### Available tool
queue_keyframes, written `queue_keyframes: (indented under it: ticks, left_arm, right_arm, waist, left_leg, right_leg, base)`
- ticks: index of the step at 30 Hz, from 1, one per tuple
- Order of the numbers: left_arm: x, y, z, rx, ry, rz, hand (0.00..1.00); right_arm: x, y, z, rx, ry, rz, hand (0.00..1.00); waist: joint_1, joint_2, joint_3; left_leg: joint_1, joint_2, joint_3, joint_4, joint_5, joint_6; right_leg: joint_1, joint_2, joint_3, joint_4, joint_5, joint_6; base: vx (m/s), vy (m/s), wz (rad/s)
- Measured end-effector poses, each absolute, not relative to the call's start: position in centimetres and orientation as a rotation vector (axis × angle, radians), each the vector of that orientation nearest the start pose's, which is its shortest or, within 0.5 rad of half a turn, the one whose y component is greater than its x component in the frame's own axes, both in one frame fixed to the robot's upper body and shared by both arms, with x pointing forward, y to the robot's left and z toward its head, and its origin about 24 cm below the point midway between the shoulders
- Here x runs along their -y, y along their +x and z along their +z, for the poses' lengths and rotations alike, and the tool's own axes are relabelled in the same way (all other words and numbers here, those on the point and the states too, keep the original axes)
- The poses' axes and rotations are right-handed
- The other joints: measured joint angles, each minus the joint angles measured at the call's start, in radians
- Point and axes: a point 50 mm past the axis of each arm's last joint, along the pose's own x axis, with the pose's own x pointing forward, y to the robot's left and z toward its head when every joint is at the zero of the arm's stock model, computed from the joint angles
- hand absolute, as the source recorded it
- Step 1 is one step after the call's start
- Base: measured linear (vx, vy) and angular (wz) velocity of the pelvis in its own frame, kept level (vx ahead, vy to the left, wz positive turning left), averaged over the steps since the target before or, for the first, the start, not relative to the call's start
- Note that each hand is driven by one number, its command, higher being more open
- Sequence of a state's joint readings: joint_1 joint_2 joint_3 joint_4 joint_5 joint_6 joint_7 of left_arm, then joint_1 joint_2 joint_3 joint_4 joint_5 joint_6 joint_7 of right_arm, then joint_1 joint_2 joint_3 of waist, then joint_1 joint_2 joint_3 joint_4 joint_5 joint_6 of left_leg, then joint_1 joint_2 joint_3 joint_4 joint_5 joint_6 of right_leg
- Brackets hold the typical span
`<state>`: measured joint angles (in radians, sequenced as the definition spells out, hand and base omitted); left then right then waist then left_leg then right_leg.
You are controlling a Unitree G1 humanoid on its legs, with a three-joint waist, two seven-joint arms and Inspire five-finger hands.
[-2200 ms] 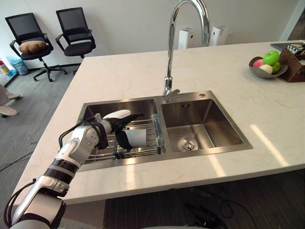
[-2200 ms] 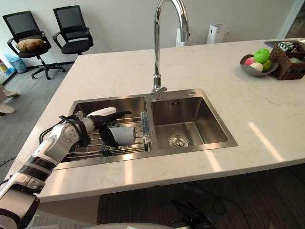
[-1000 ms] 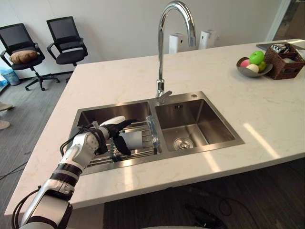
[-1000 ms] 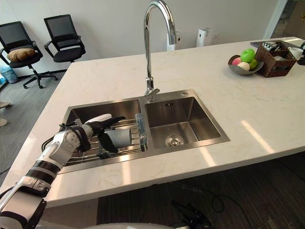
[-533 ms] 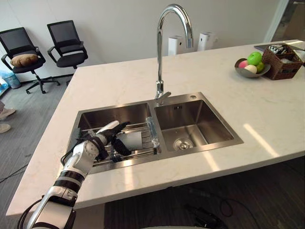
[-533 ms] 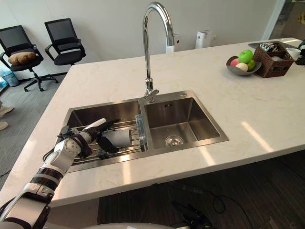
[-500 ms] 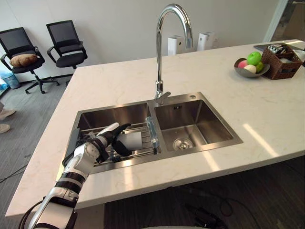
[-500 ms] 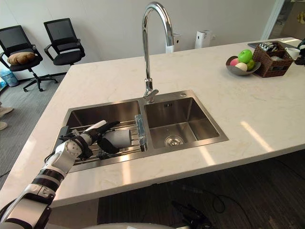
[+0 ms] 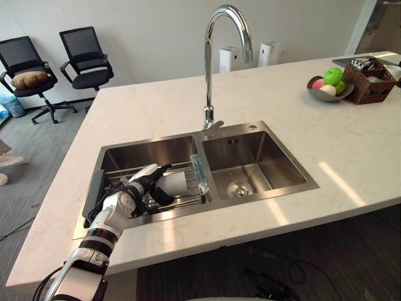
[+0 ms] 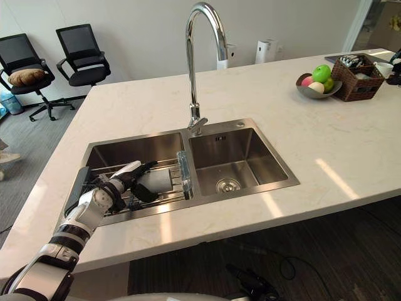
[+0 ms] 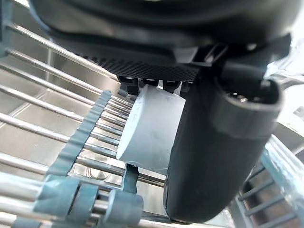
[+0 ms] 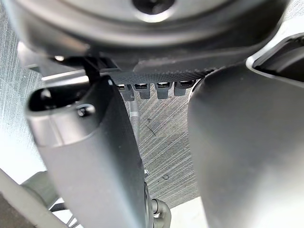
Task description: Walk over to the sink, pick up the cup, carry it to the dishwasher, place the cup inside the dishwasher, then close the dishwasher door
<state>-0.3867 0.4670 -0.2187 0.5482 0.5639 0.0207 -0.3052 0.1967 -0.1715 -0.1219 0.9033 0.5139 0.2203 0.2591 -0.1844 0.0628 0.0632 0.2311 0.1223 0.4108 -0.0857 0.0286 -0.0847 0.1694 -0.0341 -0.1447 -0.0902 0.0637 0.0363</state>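
Now left hand (image 9: 133,191) is open round the cup (image 9: 175,184), thumb along its side. Cup lies on its side on the wire rack (image 9: 186,199) in the sink's (image 9: 150,150) left basin. Right hand (image 12: 95,156): empty.

So the room's pretty plain: a white wall (image 9: 156,31) runs along the top of the frame, with two black office chairs (image 9: 84,53) parked in the upper left, one carrying a tan cushion (image 9: 29,79), on grey carpet (image 9: 37,163) that runs down the left side. A big pale marble-look countertop (image 9: 144,106) fills the middle, with a fruit bowl (image 9: 326,88) and a wicker basket (image 9: 371,78) side by side in the upper right and two white boxy units (image 9: 229,58) behind its far edge. Bright strips of light (image 9: 341,182) land on the counter's right part, and the floor (image 9: 351,257) along the bottom looks dark.
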Motion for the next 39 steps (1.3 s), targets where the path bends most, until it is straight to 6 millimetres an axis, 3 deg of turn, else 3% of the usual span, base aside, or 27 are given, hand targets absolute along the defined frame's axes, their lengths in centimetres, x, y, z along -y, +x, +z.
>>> queue_keyframes:
  ticks: [5,6,17,25,34,39]
  left_arm:
    - [-21.4,31.5,2.3,-0.383,1.136,-0.431,1.00]
    - [-21.4,31.6,2.3,-0.401,1.153,-0.442,0.00]
    - [-22.0,32.5,2.6,-0.507,1.228,-0.413,0.00]
    - [-22.2,32.2,1.8,-0.399,1.196,-0.340,0.00]
    - [-22.5,30.2,1.6,-0.199,0.949,-0.167,0.00]
    - [-23.0,29.5,5.5,0.018,0.641,0.038,0.00]
  right_arm:
    - [21.6,6.8,-15.6,-1.136,0.573,-0.234,1.00]
    - [21.6,6.9,-15.6,-1.136,0.574,-0.230,1.00]
    - [21.6,7.1,-15.5,-1.142,0.579,-0.212,1.00]
    - [21.6,7.1,-15.5,-1.146,0.577,-0.210,1.00]
    - [21.6,6.6,-15.6,-1.140,0.576,-0.220,1.00]
    - [21.7,5.7,-15.8,-1.145,0.584,-0.246,1.00]
  waist:
    - [-0.005,0.000,0.000]
    - [-0.008,0.000,0.000]
    - [-0.026,-0.003,0.002]
    - [-0.020,-0.004,0.002]
    - [0.007,-0.010,0.006]
    - [0.051,-0.019,0.005]
  left_leg:
    - [0.003,0.002,0.005,0.000,-0.002,-0.002]
    - [0.004,0.002,0.006,0.000,-0.002,-0.002]
    - [0.007,0.009,0.017,0.000,-0.007,-0.006]
    - [-0.002,0.012,0.017,0.000,-0.009,-0.011]
    - [-0.028,0.010,-0.006,0.001,-0.002,-0.005]
    - [-0.035,0.004,-0.032,0.001,0.003,-0.002]
  right_leg:
    - [0.001,0.002,0.005,0.000,0.000,0.000]
    - [0.001,0.002,0.006,0.000,0.000,0.000]
    - [-0.002,0.011,0.017,0.000,-0.003,-0.004]
    - [-0.011,0.013,0.017,-0.001,-0.007,-0.001]
    - [-0.024,0.011,-0.006,0.005,-0.004,-0.005]
    - [-0.013,0.007,-0.030,0.006,-0.008,-0.001]
  base:
    - [0.00,0.000,-0.03]
    - [0.00,0.000,0.00]
    - [0.00,-0.001,-0.02]
    - [-0.01,-0.007,0.00]
    - [0.01,-0.007,0.07]
    - [0.02,-0.007,0.14]
